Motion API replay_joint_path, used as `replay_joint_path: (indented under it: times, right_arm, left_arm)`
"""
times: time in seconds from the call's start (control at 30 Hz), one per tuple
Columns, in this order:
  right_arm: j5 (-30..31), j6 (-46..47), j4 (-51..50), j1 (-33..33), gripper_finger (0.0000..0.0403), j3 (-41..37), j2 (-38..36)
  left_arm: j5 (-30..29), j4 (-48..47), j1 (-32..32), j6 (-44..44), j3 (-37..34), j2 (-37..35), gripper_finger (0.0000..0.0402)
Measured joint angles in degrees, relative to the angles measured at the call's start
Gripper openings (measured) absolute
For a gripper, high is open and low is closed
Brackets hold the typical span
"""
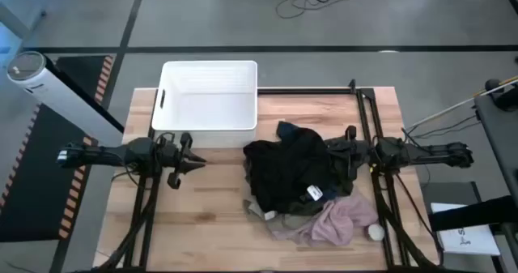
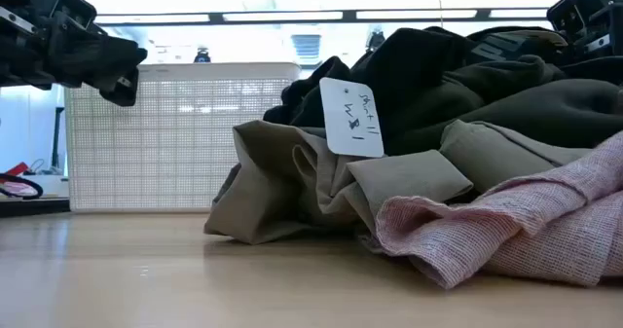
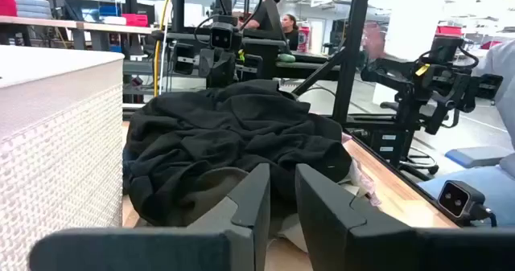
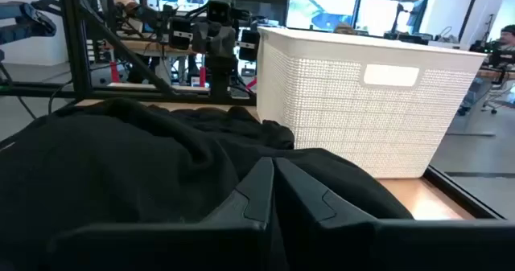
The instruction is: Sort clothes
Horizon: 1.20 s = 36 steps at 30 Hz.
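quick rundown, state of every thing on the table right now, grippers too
white basket: upright, empty
clothes pile: heaped on the table beside the basket, none sorted yet
black garment: crumpled on top of the pile
pink garment: bunched at the pile's near edge
white ball: loose on the table
left gripper: slightly open, holding nothing
right gripper: shut, over the black garment

basket [image 1: 209, 95]: white, perforated walls, at the surface's far edge
ball [image 1: 376, 232]: small, white, near the front right
surface [image 1: 202, 216]: light wood
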Motion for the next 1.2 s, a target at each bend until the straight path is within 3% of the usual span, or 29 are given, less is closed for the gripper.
replay_joint_path:
  times: [0.63,0.93,1.2]
  right_arm:
    - [0.1,-0.3,0.1,0.0,0.0,0.0,0.0]
    - [0.1,-9.4,1.4,0.0,0.0,0.0,0.0]
    - [-0.1,4.3,6.7,0.0,0.0,0.0,0.0]
  left_arm:
    - [0.0,0.9,0.0,4.3,0.0,0.0,0.005]
    - [0.0,1.1,0.0,6.2,0.0,0.0,0.005]
    - [0.0,1.1,0.0,7.8,0.0,0.0,0.005]
